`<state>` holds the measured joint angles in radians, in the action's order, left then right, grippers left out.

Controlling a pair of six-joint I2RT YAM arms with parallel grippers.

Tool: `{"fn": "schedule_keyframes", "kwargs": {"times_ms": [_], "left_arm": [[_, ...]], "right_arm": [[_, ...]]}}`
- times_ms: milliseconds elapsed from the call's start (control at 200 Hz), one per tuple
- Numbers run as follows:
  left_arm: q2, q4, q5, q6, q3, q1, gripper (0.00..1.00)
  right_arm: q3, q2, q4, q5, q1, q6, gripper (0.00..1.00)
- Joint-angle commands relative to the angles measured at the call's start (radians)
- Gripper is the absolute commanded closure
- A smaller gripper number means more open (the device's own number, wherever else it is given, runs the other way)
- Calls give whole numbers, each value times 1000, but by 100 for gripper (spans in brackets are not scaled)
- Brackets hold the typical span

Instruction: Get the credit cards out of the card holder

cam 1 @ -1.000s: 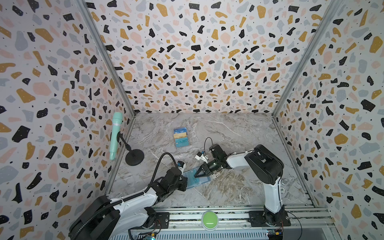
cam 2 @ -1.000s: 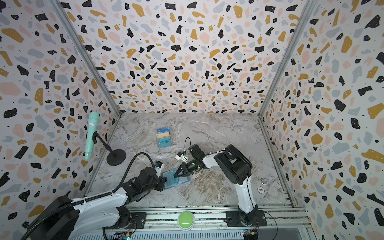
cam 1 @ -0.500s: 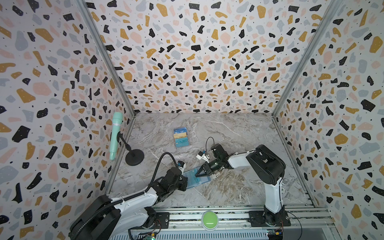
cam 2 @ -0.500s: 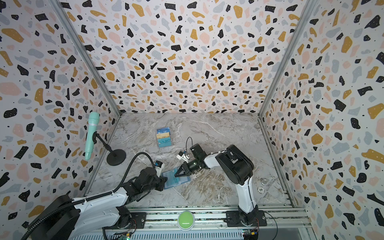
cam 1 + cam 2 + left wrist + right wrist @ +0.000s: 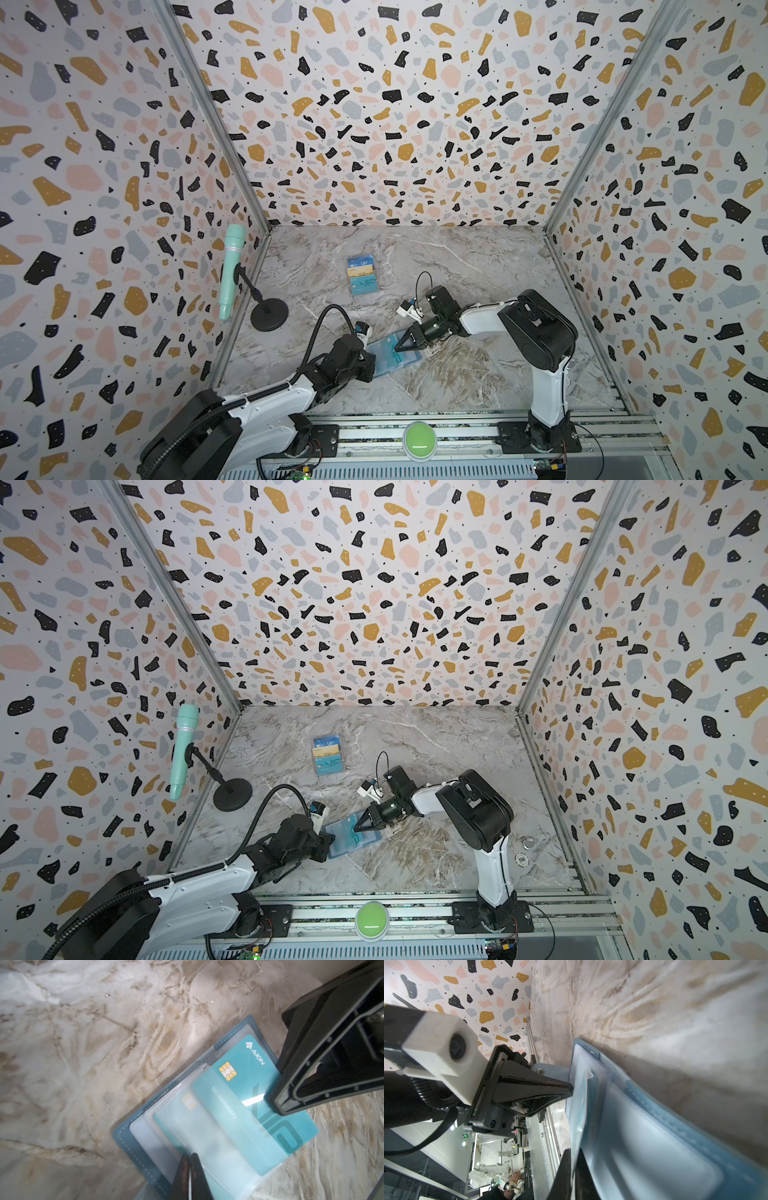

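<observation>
Slate-blue card holder (image 5: 390, 356) open near worktop (image 5: 457, 257) front edge | left gripper (image 5: 190, 1160) clenched on its clear sleeve (image 5: 207, 1147) | right gripper (image 5: 398, 348) pinches teal card (image 5: 249, 1093) | chip (image 5: 228, 1071), lettering (image 5: 255, 1054) readable only in left wrist view

Both top views: high over the front edge of the desk (image 5: 478, 266), facing down and back, whole scene shared. Wrist views: close, opposite sides, both on card holder (image 5: 145, 1136).
</observation>
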<state>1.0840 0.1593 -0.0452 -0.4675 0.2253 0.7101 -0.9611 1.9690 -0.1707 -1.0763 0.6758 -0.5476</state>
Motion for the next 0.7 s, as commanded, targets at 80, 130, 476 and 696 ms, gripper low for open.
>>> {"fn": "schedule_keyframes", "kwargs": {"times_ms": [80, 130, 476, 696], "left_arm": [[16, -14, -4, 0, 0, 5, 92], [16, -12, -4, 0, 2, 6, 92], [1, -31, 19, -8, 65, 6, 87], [-34, -98, 29, 1, 128, 6, 78]], "right_arm": [[-23, -80, 153, 61, -22, 116, 95], [-36, -90, 207, 99, -24, 149, 96], [-105, -187, 455, 298, -30, 294, 97], [-130, -251, 528, 397, -36, 372, 100]]}}
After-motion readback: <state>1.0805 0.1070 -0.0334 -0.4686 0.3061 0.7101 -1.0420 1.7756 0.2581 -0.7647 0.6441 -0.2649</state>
